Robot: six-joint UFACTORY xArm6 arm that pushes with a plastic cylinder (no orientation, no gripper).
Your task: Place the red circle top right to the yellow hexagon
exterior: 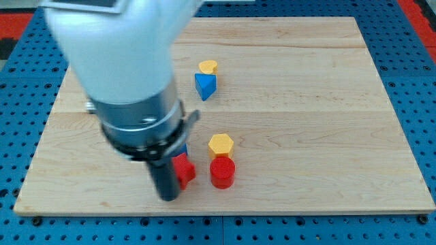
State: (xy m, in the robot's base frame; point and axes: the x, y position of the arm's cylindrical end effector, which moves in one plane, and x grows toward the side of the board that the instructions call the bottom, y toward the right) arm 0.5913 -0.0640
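Note:
The red circle sits on the wooden board near the view's bottom, touching the yellow hexagon just above it. A second red block lies to their left, right against my dark rod. My tip is at the rod's lower end, just left of and below that red block, well left of the red circle. The arm's white and grey body hides the board's upper left.
A small yellow block and a blue triangular block sit together near the view's top centre. A sliver of another blue block shows behind the arm. Blue pegboard surrounds the board.

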